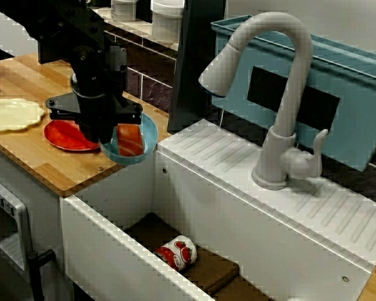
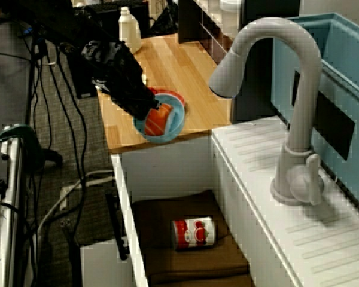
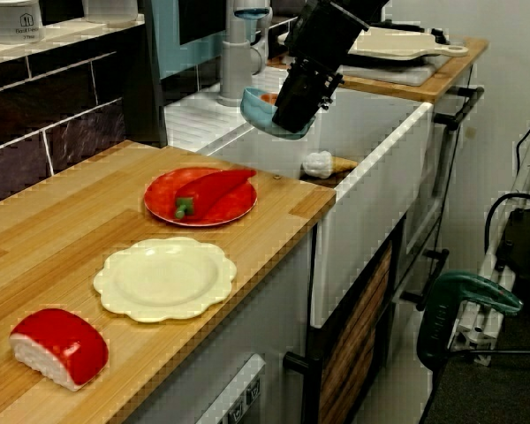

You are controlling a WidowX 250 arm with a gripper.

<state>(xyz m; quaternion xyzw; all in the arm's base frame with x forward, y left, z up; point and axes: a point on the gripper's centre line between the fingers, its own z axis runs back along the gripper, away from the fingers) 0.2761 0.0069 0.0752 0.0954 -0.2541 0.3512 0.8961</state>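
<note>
My black gripper (image 1: 108,133) is shut on the rim of a light blue bowl (image 1: 141,145). An orange-pink food piece (image 1: 130,140) lies in the bowl. In the view along the sink the bowl (image 2: 170,125) hangs tilted at the wooden counter's edge, by the sink corner. The view across the counter shows the gripper (image 3: 291,113) and bowl (image 3: 263,113) raised above the counter end, over the sink rim. Just behind the bowl a red plate (image 3: 163,201) carries a red pepper (image 3: 214,189).
A cream scalloped plate (image 3: 165,278) and a red-and-white food piece (image 3: 57,346) lie further along the counter (image 3: 79,221). In the sink (image 1: 106,241), a red-and-white can (image 2: 194,232) rests on a brown mat (image 2: 161,257). A grey faucet (image 1: 282,94) stands behind, with a blue bin (image 1: 354,103) at the wall.
</note>
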